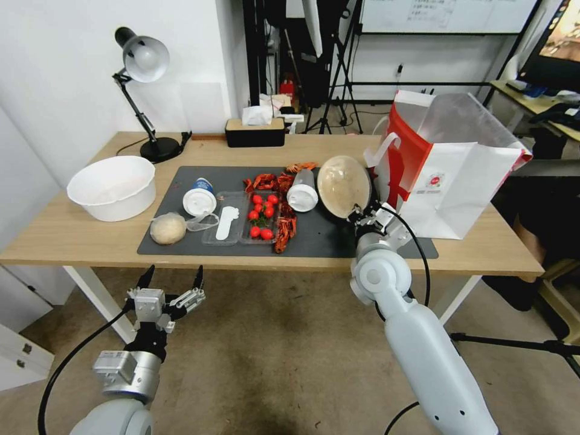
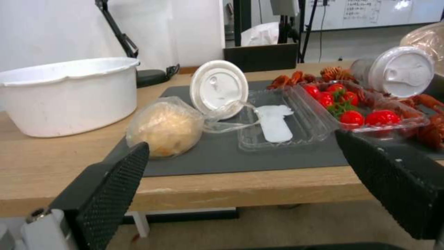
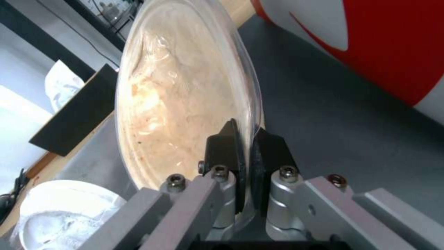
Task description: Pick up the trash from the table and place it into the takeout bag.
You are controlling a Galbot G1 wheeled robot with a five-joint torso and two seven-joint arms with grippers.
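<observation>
My right gripper (image 1: 357, 213) is shut on the rim of the round brown-lidded bowl (image 1: 343, 184), which stands tilted on edge over the dark grey mat (image 1: 320, 238), just left of the takeout bag (image 1: 450, 166). The right wrist view shows both fingertips (image 3: 229, 146) pinching the bowl (image 3: 180, 93) beside the bag's red panel (image 3: 379, 45). On the mat lie a blue-white cup (image 1: 199, 196), a white-lidded cup (image 1: 302, 193) and a clear bag with a beige lump (image 1: 168, 228). My left gripper (image 1: 172, 281) hangs open just in front of and above the table's front edge (image 1: 90, 257), facing the lump bag (image 2: 164, 126).
A clear tray of cherry tomatoes (image 1: 263, 214) and red crayfish shells (image 1: 284, 232) sit mid-mat. A wide white bowl (image 1: 112, 187) stands at the left, with a desk lamp (image 1: 142, 60) and a tissue box (image 1: 255, 130) behind. A tripod leg (image 1: 519, 344) crosses the floor at the right.
</observation>
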